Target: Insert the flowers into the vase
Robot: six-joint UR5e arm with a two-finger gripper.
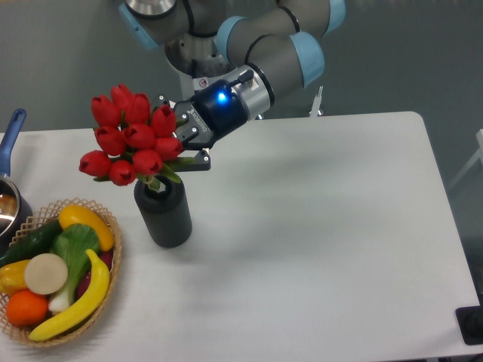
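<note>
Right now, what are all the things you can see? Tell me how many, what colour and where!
flowers: one bunch, red buds with green leaves, stems down in the vase mouth
vase: one, dark grey-black, left part of the table
basket: one, tan wicker, front left corner, full of toy fruit and vegetables in yellow, green, orange and white
pot: one, metal with a blue handle, at the left edge, partly cut off
table: one, white
arm: one, grey and light blue, reaching in from the top
gripper: one, black, right beside the flowers
</note>
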